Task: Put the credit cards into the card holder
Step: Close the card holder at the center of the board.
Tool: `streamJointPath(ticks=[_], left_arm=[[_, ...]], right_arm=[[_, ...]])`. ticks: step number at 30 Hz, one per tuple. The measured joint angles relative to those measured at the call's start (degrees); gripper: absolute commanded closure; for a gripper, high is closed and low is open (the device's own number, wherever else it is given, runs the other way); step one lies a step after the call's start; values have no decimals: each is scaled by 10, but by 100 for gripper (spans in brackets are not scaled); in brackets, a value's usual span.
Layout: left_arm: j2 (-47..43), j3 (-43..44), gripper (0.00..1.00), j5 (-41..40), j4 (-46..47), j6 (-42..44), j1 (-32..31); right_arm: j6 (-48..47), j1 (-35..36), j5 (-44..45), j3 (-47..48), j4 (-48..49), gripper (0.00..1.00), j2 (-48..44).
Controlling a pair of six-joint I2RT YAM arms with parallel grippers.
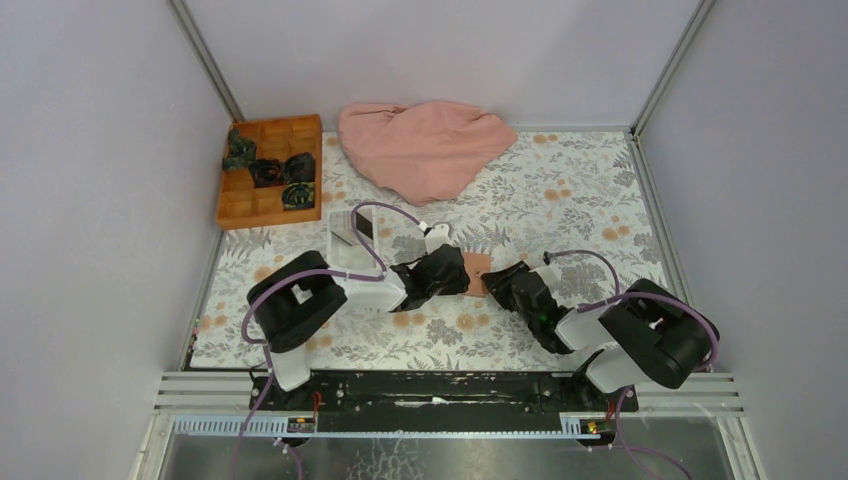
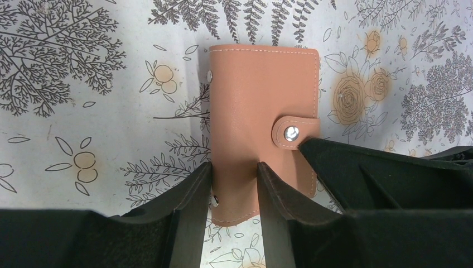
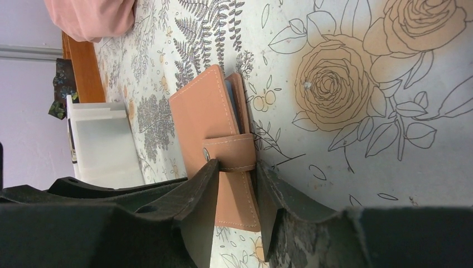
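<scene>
card holder [image 2: 262, 111]: middle of table [image 1: 560, 200], snap closed | my right gripper [image 3: 237, 167]: pinching its strap edge | my left gripper [image 2: 234, 167]: around its other end, can't tell if squeezing | risk: I tug the strap too hard, holder slips away

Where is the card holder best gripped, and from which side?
Probably the long edge of the card holder where the snap strap wraps round, approached from the side of the right arm. It lies closed and flat on the table, so its faces give nothing to pinch; that edge faces that arm.
</scene>
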Motion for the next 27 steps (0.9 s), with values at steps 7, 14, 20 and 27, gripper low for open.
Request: streamJointPath(ticks=[7, 14, 20, 27], left_arm=[[1, 1, 57, -2, 0, 0, 0], [3, 3, 57, -4, 0, 0, 0], [5, 6, 57, -7, -1, 0, 0], [8, 13, 58, -8, -9, 4, 0]], right_arm=[[-8, -3, -1, 10, 0, 57, 7], [-17, -7, -4, 16, 0, 57, 12], [-18, -16, -9, 20, 13, 57, 27], [-22, -19, -15, 23, 5, 57, 22]])
